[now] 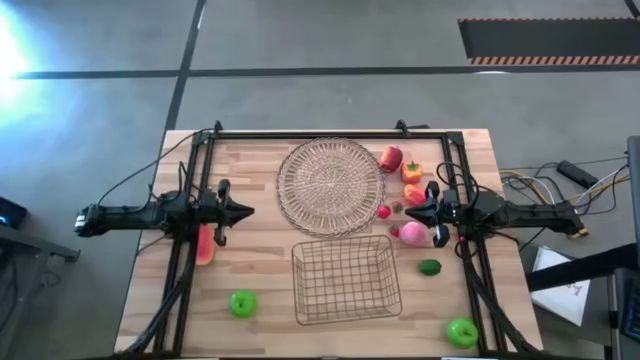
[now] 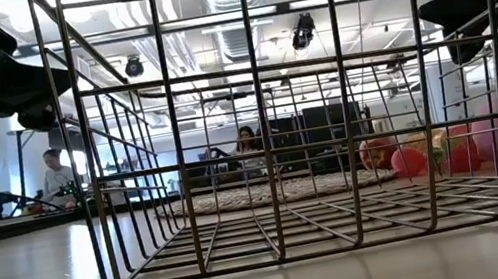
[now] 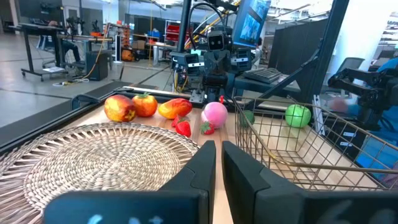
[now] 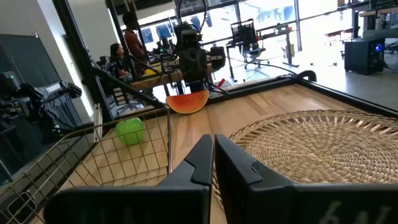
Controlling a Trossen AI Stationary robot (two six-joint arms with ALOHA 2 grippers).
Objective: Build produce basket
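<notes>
Since the rectangular pale wire-grid basket [image 1: 345, 281] at the near table edge holds nothing, the task looks barely begun: no piece is gathered yet. Two green apples [image 1: 243, 303] lie either side of it. Farther back, the left gripper [image 1: 240, 211] hangs with fingers pressed together by the salmon-red slice [image 1: 204, 246]; the right gripper [image 1: 408, 212], likewise closed and empty, hangs near the pink fruit [image 1: 413, 234]. Next, I judge, one must spread and descend on a fruit. Beyond lies the round woven tray [image 1: 330, 186]. No legible writing shows.
</notes>
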